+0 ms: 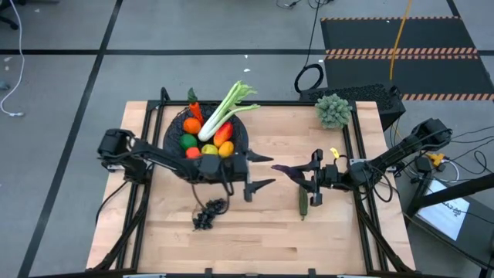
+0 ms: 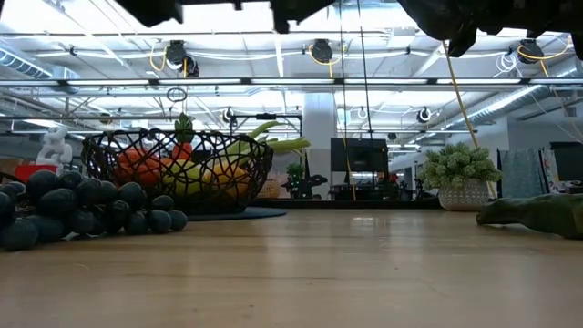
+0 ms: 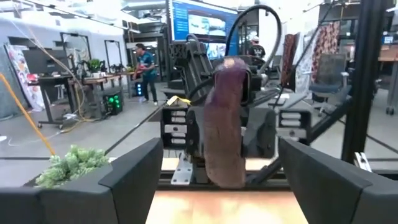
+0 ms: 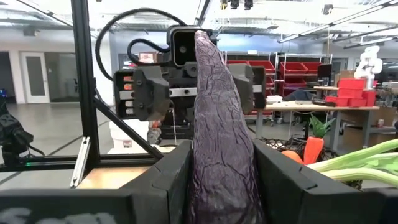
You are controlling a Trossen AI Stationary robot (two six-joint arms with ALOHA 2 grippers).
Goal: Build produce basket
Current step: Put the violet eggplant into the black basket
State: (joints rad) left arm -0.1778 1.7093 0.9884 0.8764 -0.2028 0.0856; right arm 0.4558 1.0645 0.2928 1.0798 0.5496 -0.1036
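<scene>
Near the table's middle, the right gripper (image 1: 309, 174) clamps the eggplant (image 4: 221, 149) between its fingers, held above the wood.

Facing it just to the left, the left gripper (image 1: 260, 171) hangs with its fingers spread wide and nothing between them. The basket (image 1: 171, 133) sits toward the far-left part of the table (image 1: 270, 239), holding oranges (image 1: 192, 124), a carrot (image 1: 195, 108), a lemon (image 1: 208, 150), a mango (image 1: 223, 133) and the leafy stalk (image 1: 225, 110), whose top reaches past the rim. Grapes (image 1: 208, 215) lie near the front left, a cucumber (image 1: 303, 205) below the right gripper. A frilly clump (image 1: 333, 110) stands at the far-right corner.
</scene>
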